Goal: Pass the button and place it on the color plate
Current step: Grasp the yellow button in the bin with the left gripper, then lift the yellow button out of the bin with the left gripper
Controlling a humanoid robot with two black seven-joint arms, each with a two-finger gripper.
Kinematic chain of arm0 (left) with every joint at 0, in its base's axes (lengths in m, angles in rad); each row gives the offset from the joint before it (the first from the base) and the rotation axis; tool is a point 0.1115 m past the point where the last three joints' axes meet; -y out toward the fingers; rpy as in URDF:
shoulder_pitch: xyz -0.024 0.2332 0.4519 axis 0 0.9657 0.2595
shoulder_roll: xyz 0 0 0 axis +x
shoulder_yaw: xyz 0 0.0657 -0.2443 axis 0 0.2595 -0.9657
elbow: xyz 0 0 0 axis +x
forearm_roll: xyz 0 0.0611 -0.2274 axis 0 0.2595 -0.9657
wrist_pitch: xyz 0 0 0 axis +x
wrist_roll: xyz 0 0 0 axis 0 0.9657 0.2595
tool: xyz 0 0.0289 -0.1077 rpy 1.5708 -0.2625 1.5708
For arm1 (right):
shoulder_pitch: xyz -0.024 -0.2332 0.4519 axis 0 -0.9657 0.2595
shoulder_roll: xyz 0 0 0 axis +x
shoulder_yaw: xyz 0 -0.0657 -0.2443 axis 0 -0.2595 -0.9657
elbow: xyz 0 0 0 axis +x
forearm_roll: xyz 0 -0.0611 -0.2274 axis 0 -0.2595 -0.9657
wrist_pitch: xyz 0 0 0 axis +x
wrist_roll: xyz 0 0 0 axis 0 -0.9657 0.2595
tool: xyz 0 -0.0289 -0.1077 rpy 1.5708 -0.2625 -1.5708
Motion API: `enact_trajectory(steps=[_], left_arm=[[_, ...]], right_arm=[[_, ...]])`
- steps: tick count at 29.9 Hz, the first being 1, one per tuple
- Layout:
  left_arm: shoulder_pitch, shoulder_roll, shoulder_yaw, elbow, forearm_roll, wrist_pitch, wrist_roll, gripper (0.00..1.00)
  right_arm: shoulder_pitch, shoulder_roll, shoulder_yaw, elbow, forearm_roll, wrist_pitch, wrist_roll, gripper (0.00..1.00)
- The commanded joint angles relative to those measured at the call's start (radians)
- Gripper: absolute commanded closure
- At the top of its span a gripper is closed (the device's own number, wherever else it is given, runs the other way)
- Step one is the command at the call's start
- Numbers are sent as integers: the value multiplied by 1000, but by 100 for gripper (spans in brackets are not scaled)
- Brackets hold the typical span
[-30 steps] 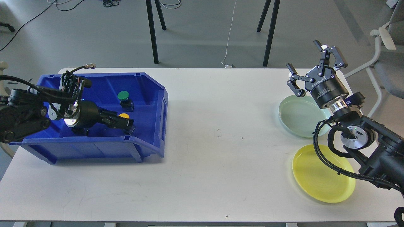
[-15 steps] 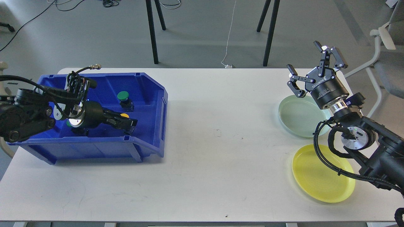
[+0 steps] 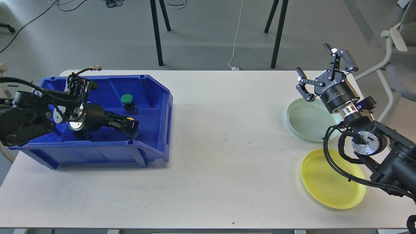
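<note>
Early stage: left gripper (image 3: 131, 125) inside the bin (image 3: 152, 97), jaws around the yellow button (image 3: 130, 119), closure unclear. Right gripper (image 3: 320, 73), jaws spread, empty. Handover and yellow plate (image 3: 331, 182) placement remain.

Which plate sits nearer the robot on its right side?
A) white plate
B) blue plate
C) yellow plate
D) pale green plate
C: the yellow plate lies lower in the head view, closer to the table's near edge, while the pale green plate lies beyond it, under the raised right gripper.
</note>
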Motion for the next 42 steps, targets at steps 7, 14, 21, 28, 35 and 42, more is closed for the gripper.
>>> enact_trajectory(steps=[7,14,21,28,35,42], left_arm=[[-105,210,-172,-175,1,-151,0,94],[-142,320,-478,-279,-161,-271,0,94],[-94,220,-583,-295,-720,-271,0,94],[152,-77,-681,-271,-803,-271,0,93],[331,-211,-833,-205,-751,-271,0,93],[369,-211,-865,-203,-748,-271,0,93]], right_arm=[[0,6,36,-5,0,0,0,1],[-6,6,88,-3,18,0,0,1],[-37,-8,129,14,17,0,0,1],[-80,-92,111,182,-35,0,0,1],[-187,-124,103,446,-331,0,0,1],[-199,-34,92,523,-414,-21,0,1]])
